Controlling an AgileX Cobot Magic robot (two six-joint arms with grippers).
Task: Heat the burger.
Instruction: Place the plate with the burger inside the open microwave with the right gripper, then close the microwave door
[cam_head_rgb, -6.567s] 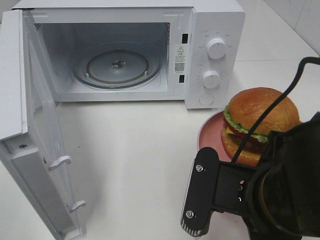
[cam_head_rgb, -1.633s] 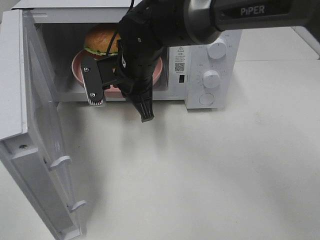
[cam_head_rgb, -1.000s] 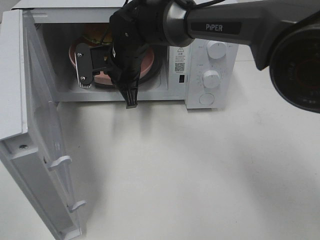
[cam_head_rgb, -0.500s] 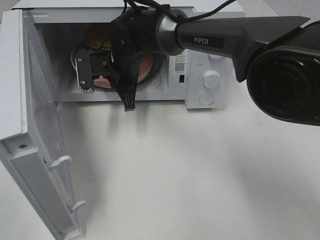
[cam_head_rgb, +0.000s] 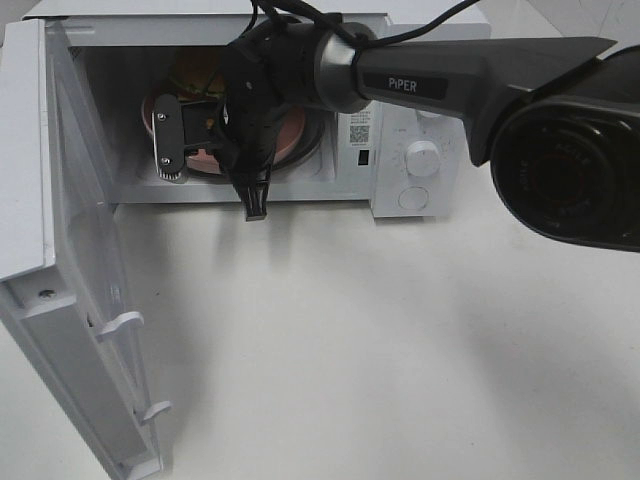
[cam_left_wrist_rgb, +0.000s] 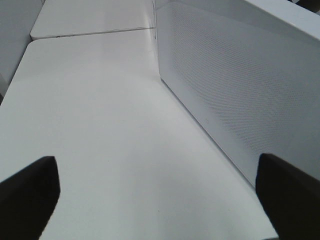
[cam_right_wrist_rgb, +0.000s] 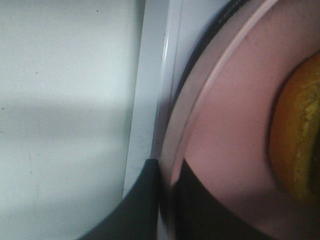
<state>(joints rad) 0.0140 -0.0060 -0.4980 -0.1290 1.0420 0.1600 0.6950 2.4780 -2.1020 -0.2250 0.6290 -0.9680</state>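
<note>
Right pincer (cam_right_wrist_rgb: 167, 169) nips smooth round pink plate (cam_right_wrist_rgb: 235, 115) — burger (cam_right_wrist_rgb: 300, 140) aboard.

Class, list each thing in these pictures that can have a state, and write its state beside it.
microwave door: swung wide open.
burger: on the pink plate, inside the microwave.
pink plate: inside the cavity, rim clamped.
right end effector: shut on the pink plate's rim.
left end effector: open, holding nothing, above the table.

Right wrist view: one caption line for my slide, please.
Right gripper pinches the rim of the pink plate, which carries the burger.
</note>
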